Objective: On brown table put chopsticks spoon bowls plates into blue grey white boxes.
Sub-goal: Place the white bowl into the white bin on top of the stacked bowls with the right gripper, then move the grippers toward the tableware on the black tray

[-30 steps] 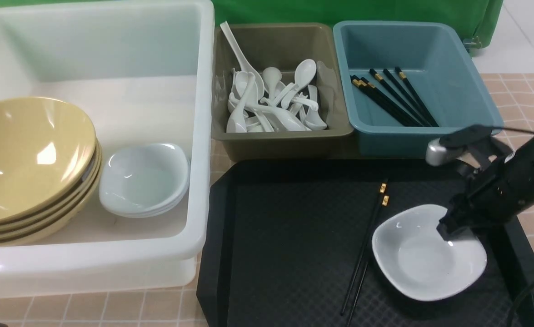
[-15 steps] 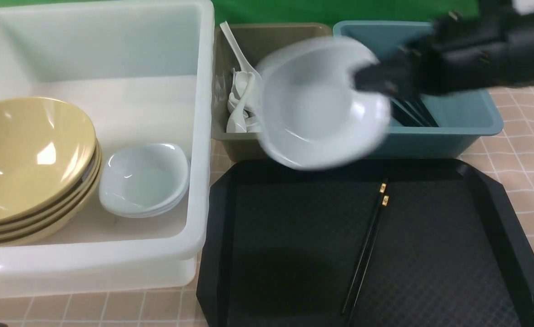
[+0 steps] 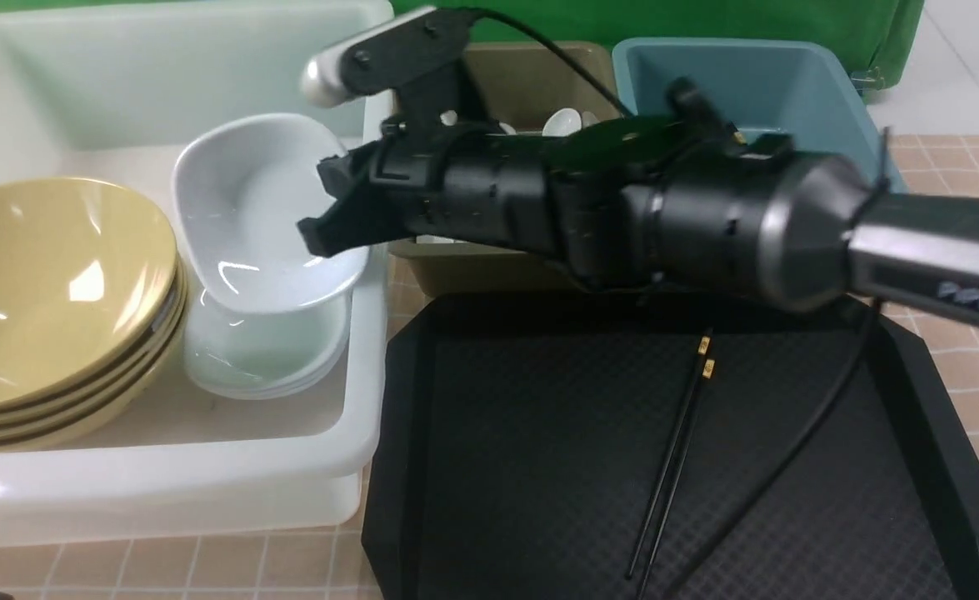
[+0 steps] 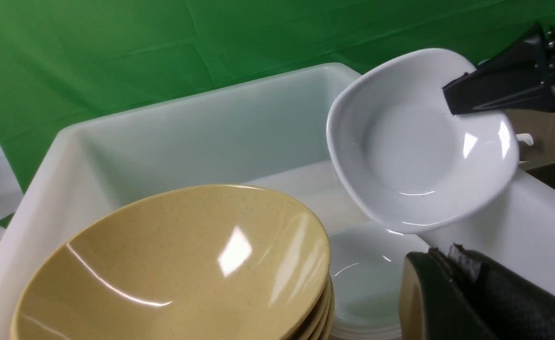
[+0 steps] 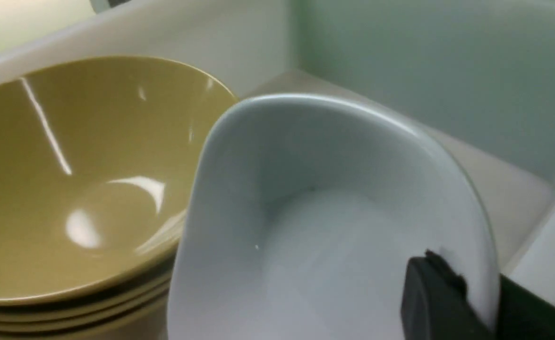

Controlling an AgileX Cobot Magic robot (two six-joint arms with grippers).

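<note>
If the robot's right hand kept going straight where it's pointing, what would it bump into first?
Probably the stack of big shiny tan bowls, with the white rounded-square plate in its hand touching first; depth is hard to judge.

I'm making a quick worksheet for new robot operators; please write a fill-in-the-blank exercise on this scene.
1. The right gripper holds a white ____.
2. The big tan bowls are stacked inside the ____ tub.
3. On the black tray lie two ____.
4. The bin farthest right is coloured ____.

Missing words: plate; white; chopsticks; blue
</note>
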